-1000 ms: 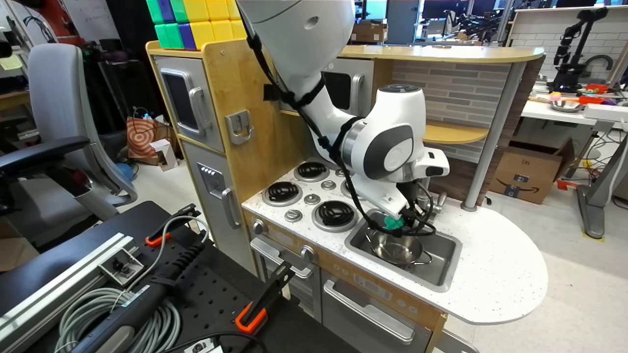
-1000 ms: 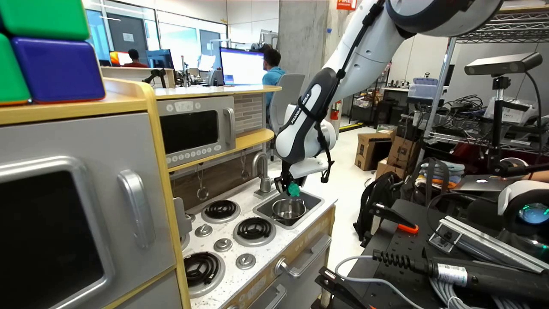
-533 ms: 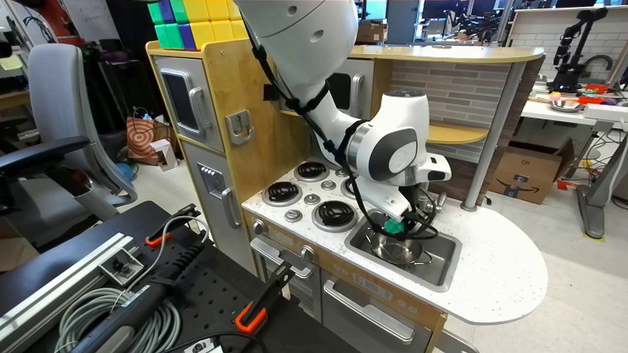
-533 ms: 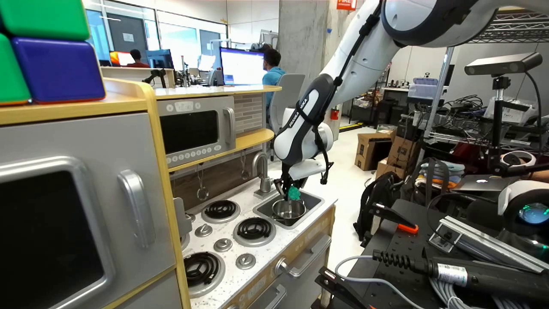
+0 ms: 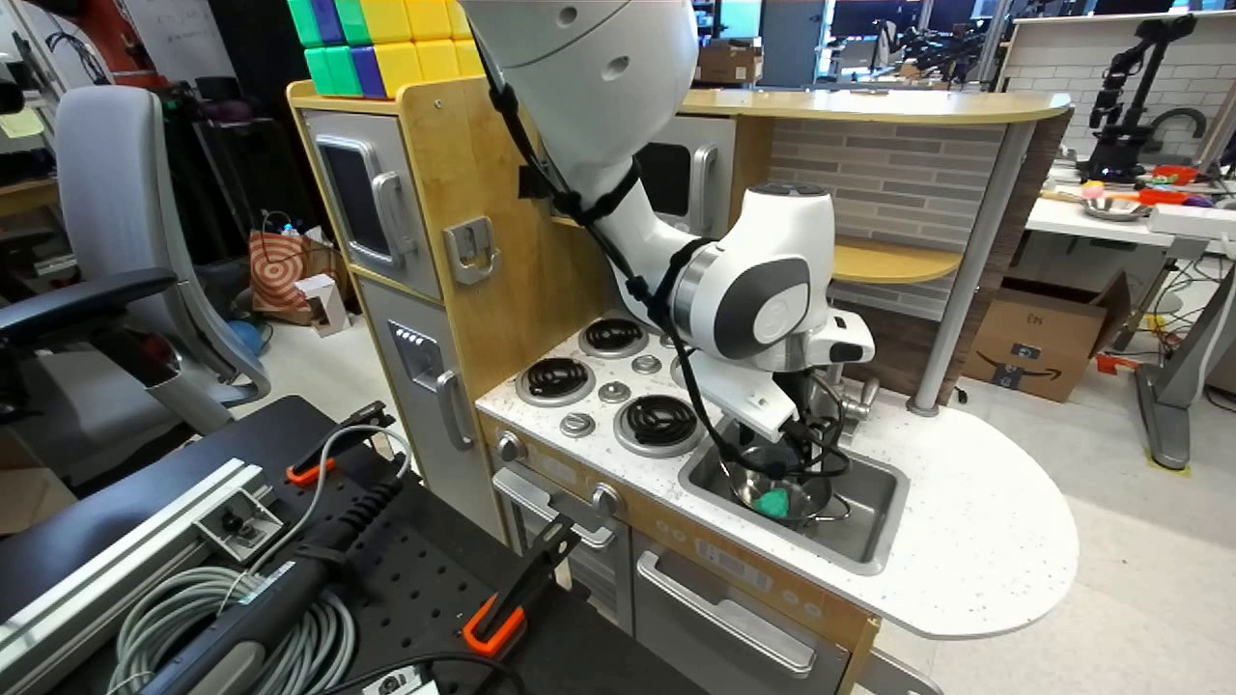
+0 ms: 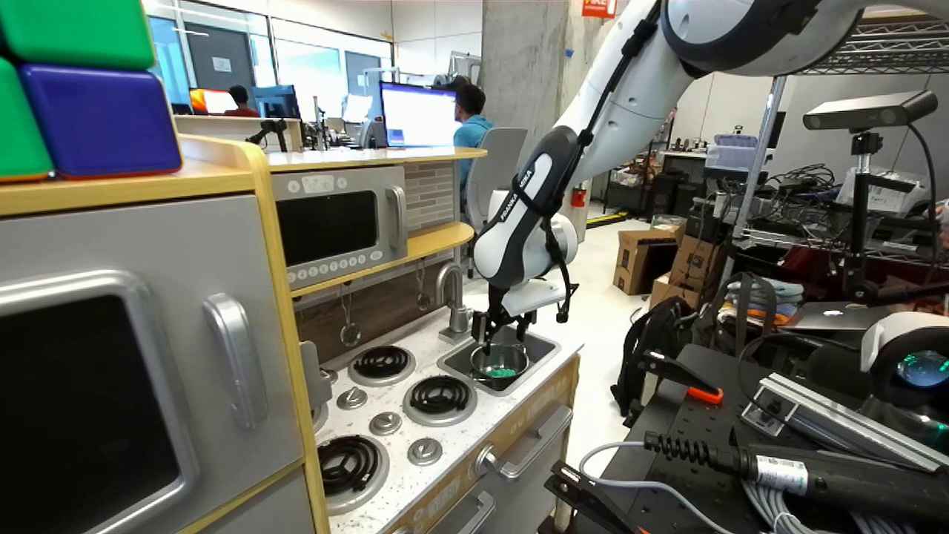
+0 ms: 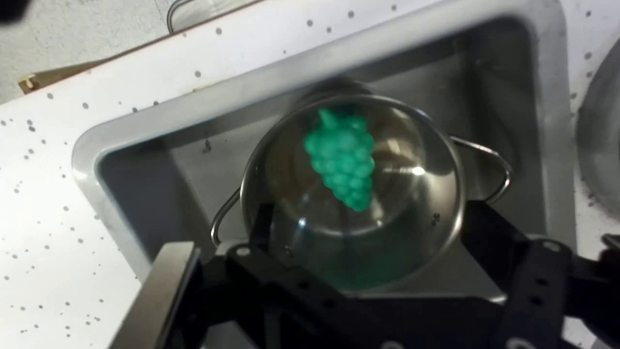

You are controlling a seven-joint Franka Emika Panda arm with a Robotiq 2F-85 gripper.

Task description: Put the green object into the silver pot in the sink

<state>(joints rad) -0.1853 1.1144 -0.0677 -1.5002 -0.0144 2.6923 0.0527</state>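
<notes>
The green object (image 7: 341, 157), a bumpy grape-cluster toy, lies inside the silver pot (image 7: 457, 184) in the wrist view. Both exterior views also show the green object (image 5: 772, 502) (image 6: 502, 373) down in the pot. The pot, round and shiny with wire handles, stands within the sink (image 7: 319, 55), a rectangular grey metal basin. My gripper (image 7: 369, 215) is open above the pot, its black fingers (image 7: 489, 232) spread wide with nothing between them. In an exterior view the gripper (image 6: 506, 334) hangs just over the pot's rim, apart from the green object.
A curved faucet (image 6: 447, 285) rises at the sink's back edge. Black burners (image 5: 660, 422) and knobs sit on the white counter (image 5: 995, 521) beside the basin. The toy microwave (image 6: 337, 222) and a wooden shelf (image 6: 437, 239) stand behind. A loose cable (image 5: 695, 396) runs along the arm.
My gripper has opened and let go of the green object, which has dropped from between the fingers into the pot. The arm has shifted only slightly.
</notes>
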